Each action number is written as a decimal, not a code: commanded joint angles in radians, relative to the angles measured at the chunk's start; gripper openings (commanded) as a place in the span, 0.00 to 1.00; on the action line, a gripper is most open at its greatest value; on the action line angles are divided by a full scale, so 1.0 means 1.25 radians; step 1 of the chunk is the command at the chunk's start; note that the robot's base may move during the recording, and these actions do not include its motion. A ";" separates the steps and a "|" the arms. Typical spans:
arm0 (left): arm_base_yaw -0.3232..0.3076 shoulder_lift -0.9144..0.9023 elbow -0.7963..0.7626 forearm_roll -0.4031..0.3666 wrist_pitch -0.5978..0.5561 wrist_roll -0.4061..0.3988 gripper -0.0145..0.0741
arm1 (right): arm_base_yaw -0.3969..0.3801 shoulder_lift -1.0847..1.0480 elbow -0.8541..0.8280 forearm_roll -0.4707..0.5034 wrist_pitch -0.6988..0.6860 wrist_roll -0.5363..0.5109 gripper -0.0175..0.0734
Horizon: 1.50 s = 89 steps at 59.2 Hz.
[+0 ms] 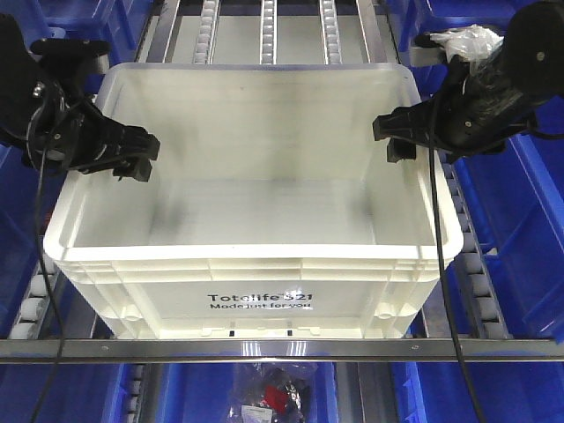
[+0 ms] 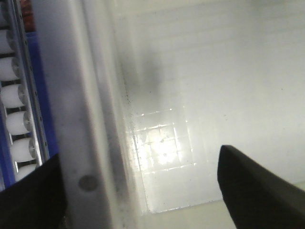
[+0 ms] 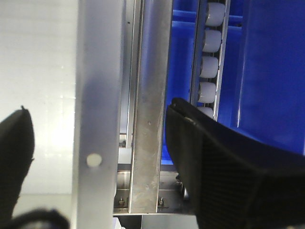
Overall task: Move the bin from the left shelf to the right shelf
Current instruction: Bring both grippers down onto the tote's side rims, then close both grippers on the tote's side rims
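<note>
The white bin (image 1: 264,286) with black "Totelife" print stands on the roller shelf, mid view, and it holds nothing. My left gripper (image 1: 134,157) is open astride the bin's left wall. In the left wrist view the rim (image 2: 81,119) runs between the two dark fingers (image 2: 257,191), with the grid floor (image 2: 162,143) beyond. My right gripper (image 1: 395,137) hangs open at the right wall. In the right wrist view the bin's rim (image 3: 95,95) and a metal rail (image 3: 150,119) both lie between its fingers (image 3: 224,176).
Dark blue bins flank the shelf at the left (image 1: 13,264) and right (image 1: 533,229). Roller tracks (image 1: 267,31) run back behind the white bin. A metal beam (image 1: 282,349) crosses the front. A clear bag of parts (image 1: 273,397) lies below, another bag (image 1: 467,40) at the upper right.
</note>
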 commanded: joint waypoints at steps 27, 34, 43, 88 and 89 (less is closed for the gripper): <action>-0.003 -0.016 -0.024 0.023 -0.043 -0.004 0.48 | -0.006 0.024 -0.072 -0.003 -0.002 -0.020 0.43; -0.003 -0.016 -0.024 0.025 -0.035 -0.004 0.23 | -0.006 0.024 -0.072 -0.005 0.001 -0.020 0.23; -0.003 -0.016 -0.024 0.049 -0.025 -0.004 0.15 | -0.006 0.024 -0.071 -0.007 0.001 -0.020 0.18; -0.004 -0.127 -0.023 0.055 -0.006 -0.009 0.15 | -0.006 -0.049 -0.071 -0.009 0.025 -0.017 0.19; -0.004 -0.130 -0.023 0.054 -0.005 -0.009 0.15 | -0.006 -0.055 -0.071 -0.009 0.028 -0.017 0.20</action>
